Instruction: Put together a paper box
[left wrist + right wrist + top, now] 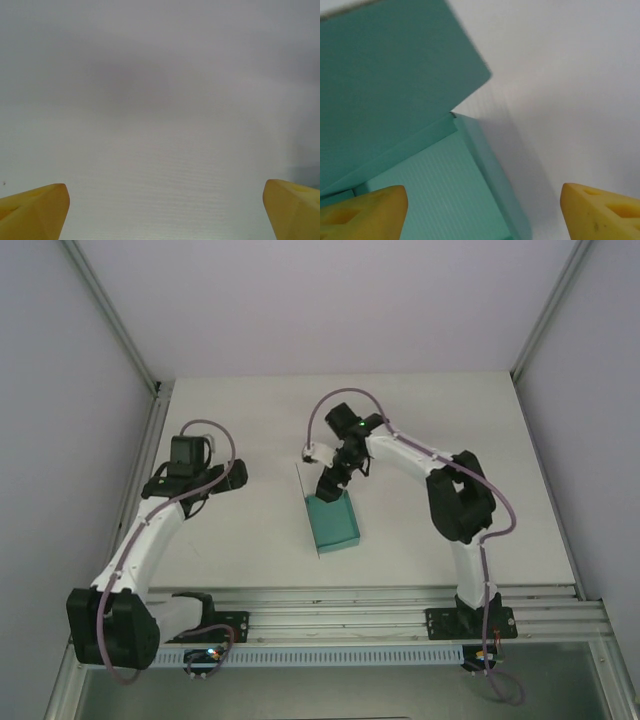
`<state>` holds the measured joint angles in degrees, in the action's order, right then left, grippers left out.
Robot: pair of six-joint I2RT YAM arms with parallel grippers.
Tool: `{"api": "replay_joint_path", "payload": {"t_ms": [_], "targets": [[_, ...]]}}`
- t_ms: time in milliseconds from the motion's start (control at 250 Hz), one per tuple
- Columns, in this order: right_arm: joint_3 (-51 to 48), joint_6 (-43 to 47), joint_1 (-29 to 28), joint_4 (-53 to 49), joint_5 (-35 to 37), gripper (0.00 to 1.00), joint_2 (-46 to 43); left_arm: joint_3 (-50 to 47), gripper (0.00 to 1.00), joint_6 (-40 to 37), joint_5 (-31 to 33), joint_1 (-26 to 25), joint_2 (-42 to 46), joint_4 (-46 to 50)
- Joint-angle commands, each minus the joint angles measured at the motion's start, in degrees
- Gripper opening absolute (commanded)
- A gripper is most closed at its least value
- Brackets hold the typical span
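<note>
While the paper box (335,525) sits open at mid-table, the right gripper (328,490) hangs over its far end
Its long axis runs near to far, the near end swung slightly right; the lid flap (385,85) stands raised along its left side. The right jaws are spread wide, gripping nothing; the left gripper (162,210), likewise spread and bare, is over the table (230,420) well to the left

The top camera looked down on the paper box (333,525) from behind the arms; the right wrist camera saw it close; the left faced the desk (160,125) beside it.
</note>
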<state>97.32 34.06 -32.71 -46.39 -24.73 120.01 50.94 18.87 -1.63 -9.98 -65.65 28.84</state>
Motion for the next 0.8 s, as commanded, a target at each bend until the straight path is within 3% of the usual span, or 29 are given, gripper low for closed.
{"api": "replay_joint_path", "payload": {"t_ms": [0,56,176,339,423,623,667,795], "targets": [[2.66,1.90,-0.88,-7.27,1.44,0.75,3.43,-1.38,1.00,1.19,-1.41,0.39,0.23,-1.77],[3.02,0.35,-0.91,-5.99,3.03,0.68,4.55,-1.20,1.00,1.09,-1.35,0.48,-0.18,-1.82],[2.59,-3.22,-0.90,-3.10,6.91,0.36,5.87,-1.21,1.00,0.91,-1.54,0.49,-0.71,-1.85],[-2.64,-11.84,-0.70,5.79,13.14,0.12,2.29,-1.37,1.00,1.64,-1.66,0.38,-0.01,-2.80],[-6.24,-21.61,-0.77,9.60,19.11,0.04,-1.08,-1.04,1.00,2.54,-0.41,0.18,0.71,-2.65],[-20.33,-66.51,-1.31,11.26,38.97,0.02,-11.11,-1.54,1.00,5.13,4.55,-0.82,3.77,-4.00],[-23.27,-75.61,-1.92,9.80,42.61,0.05,-12.68,-1.40,1.00,5.34,4.56,-0.97,3.91,-4.35],[-27.75,-85.91,-3.68,10.03,44.20,0.03,-14.53,-0.43,1.00,3.26,0.22,-1.53,2.25,-5.97]]}}
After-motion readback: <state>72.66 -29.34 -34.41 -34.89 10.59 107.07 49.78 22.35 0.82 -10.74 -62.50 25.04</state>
